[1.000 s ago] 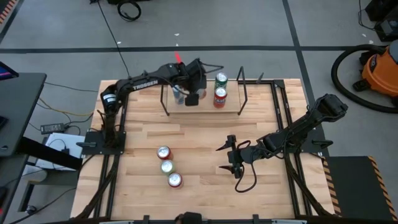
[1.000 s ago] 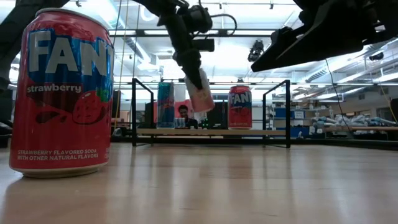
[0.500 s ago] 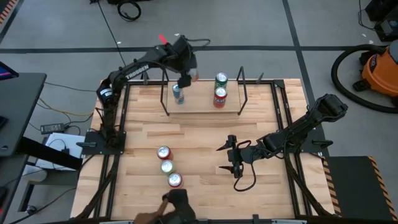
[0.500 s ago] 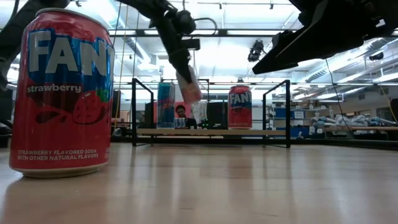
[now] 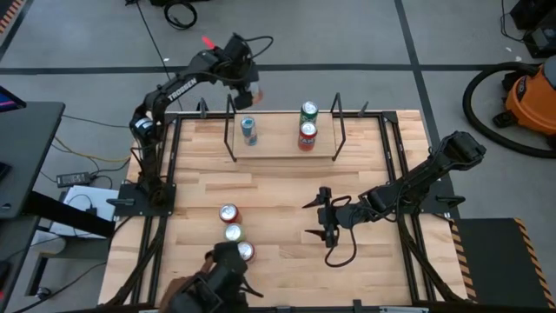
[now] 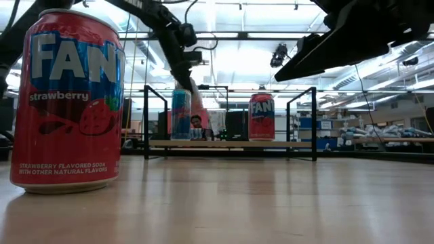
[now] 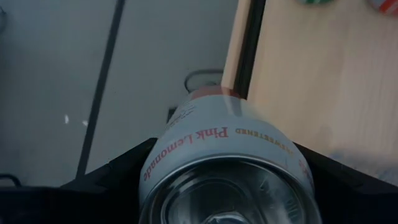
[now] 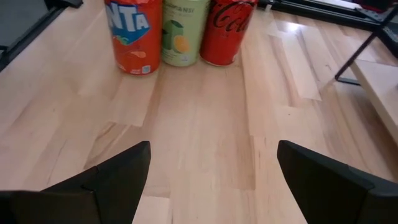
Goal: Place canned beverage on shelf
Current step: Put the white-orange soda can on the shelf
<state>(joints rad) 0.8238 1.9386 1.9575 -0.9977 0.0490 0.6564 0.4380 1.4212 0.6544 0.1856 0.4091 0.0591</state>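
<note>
Near edge of table (image 5: 278, 196): three cans in a row, the Fanta strawberry can (image 6: 68, 102) nearest the low camera. A person's hand (image 5: 208, 287) overlaps the end can in the high view, but is not at this row. Risk: a nudge topples the row.

Mid table: right end effector (image 5: 323, 219) hangs low over bare wood, fingers spread, nothing held. It waits, well apart from the cans.

Far side: shelf (image 5: 282, 148) carries a blue can (image 5: 248, 130) toward its left end and two cans, green-topped and red, near its right end.

Beyond the shelf: left end effector (image 5: 246, 83) is clenched on a pink lemonade can (image 7: 230, 168), held raised past the table's far edge, over the floor.

Hazards, judged: the can is tilted in the grip; a slip drops it to the floor. Lowering it could clip the black rod uprights or knock over the blue can.
</note>
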